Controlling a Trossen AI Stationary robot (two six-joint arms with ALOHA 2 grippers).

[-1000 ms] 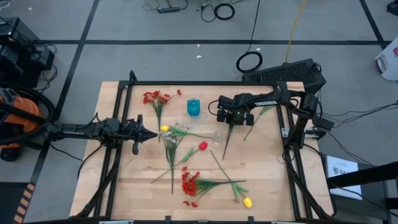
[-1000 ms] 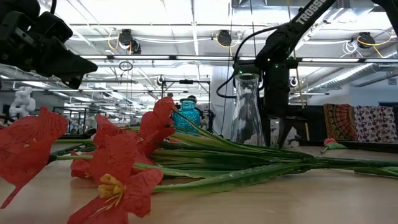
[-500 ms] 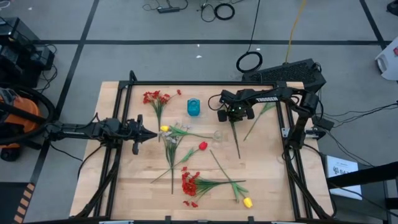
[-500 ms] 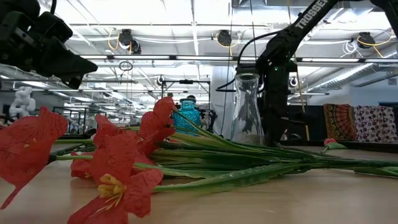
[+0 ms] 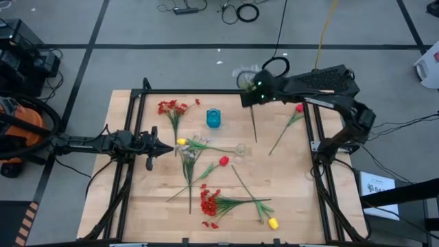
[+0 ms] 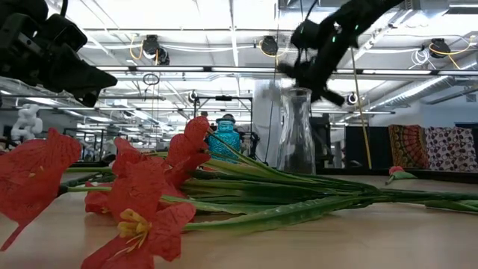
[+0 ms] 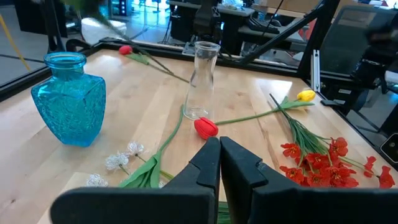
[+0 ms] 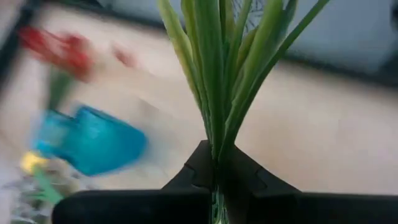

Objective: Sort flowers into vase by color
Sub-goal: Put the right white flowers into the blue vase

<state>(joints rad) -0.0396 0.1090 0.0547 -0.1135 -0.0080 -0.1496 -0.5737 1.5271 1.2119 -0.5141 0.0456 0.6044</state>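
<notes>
Flowers like the white spray (image 5: 251, 110) pinched in the right gripper (image 5: 255, 94) beyond the blue vase (image 5: 213, 119) seem light and floppy; gripping mid-stem looks safest.

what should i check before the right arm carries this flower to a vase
1. Right end effector shut on the flower stem: ok.
2. Stem lifted off the table: the high view suggests ok, its lower end hanging well in from the back edge.
3. Bloom colour, to choose the vase: cannot tell, the bloom looks pale and blurred.
4. Clear glass vase upright with an open mouth: ok.
5. Blue vase upright: ok.
6. Left end effector shut, empty and parked at the table's left side, off the route: ok.
</notes>
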